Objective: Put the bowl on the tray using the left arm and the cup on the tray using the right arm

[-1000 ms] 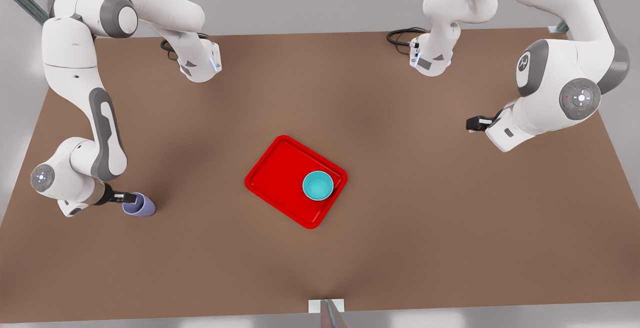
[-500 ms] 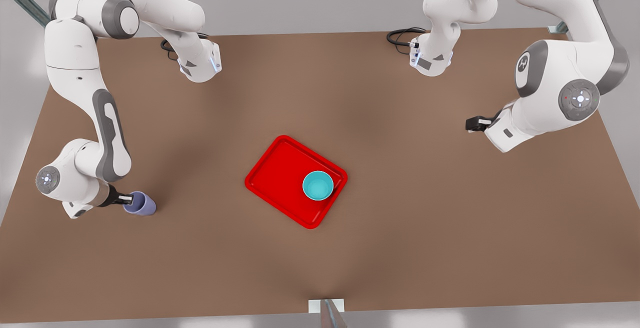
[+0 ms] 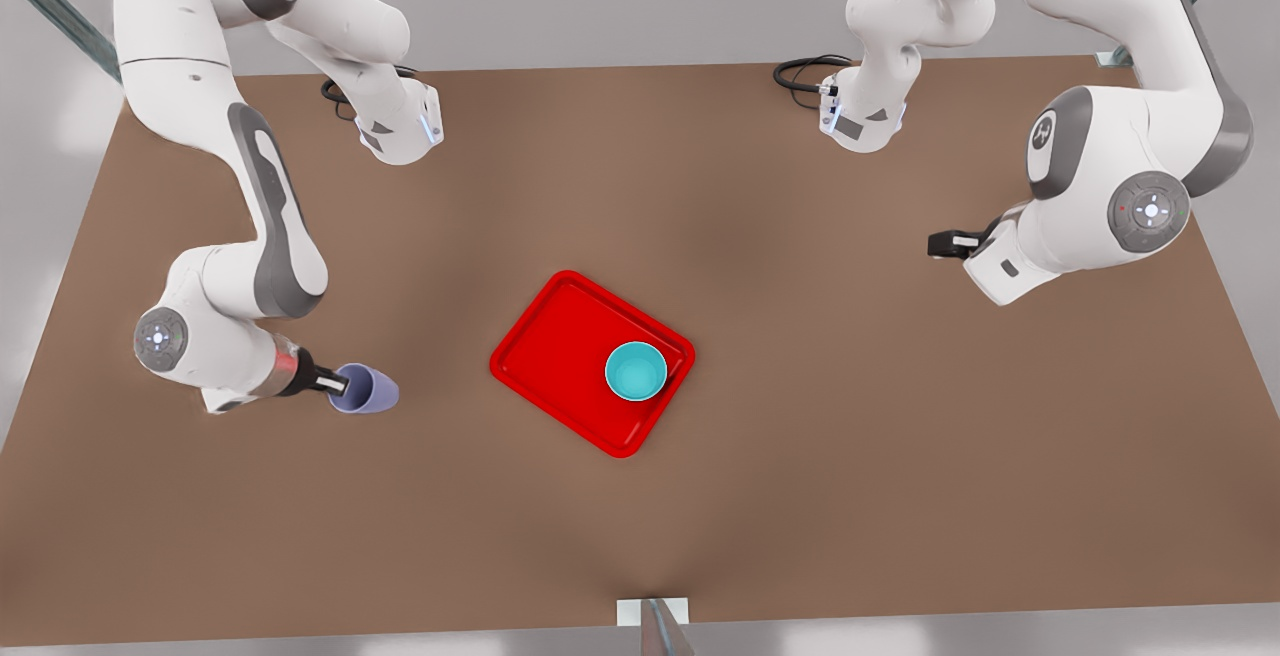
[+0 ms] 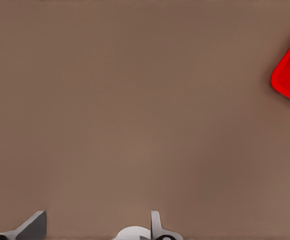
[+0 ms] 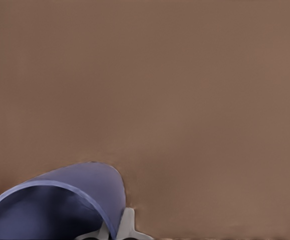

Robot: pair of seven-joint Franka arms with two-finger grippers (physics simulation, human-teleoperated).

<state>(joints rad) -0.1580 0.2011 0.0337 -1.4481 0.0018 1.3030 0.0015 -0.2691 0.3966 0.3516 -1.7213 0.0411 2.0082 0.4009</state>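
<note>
The red tray [image 3: 560, 336] lies mid-table with the teal bowl [image 3: 636, 372] standing in its corner toward the front view's right. On the front view's left, my right gripper [image 3: 337, 385] is shut on the rim of the lilac cup [image 3: 370, 391], which hangs tilted just over the table, well apart from the tray. The right wrist view has the cup [image 5: 59, 197] close up with one fingertip [image 5: 128, 225] against its wall. My left gripper [image 3: 945, 244] waits open over bare table on the front view's right; its wrist view catches a tray corner [image 4: 289, 82].
Both arm bases [image 3: 400, 131] [image 3: 860, 121] with their black cables stand at the table's far edge. A small white bracket [image 3: 652, 612] sits at the near edge. Brown tabletop [image 3: 850, 416] surrounds the tray on all sides.
My right arm has carried the cup toward the tray, to the front view's right and slightly up. The left arm has barely shifted. Tray and bowl have stayed put.
</note>
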